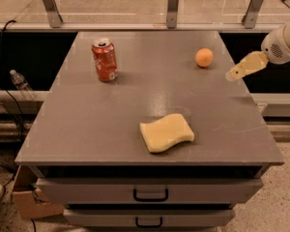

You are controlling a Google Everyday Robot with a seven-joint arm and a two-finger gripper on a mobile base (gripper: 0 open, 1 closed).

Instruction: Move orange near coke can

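The orange [204, 57] is a small round fruit sitting on the grey table top [111, 124] at the far right. The coke can [104, 60] stands upright at the far left, red-orange with a silver top, well apart from the orange. My gripper [237, 72] comes in from the right edge of the view, its pale tip hovering over the table's right edge, a little right of and below the orange. It holds nothing that I can see.
A pale yellow wavy-edged sponge [166, 132] lies near the table's front centre. Drawers with handles [150, 195] sit under the table. A plastic bottle [21, 84] lies at the left, a cardboard box [31, 202] on the floor. Metal posts [172, 6] stand behind.
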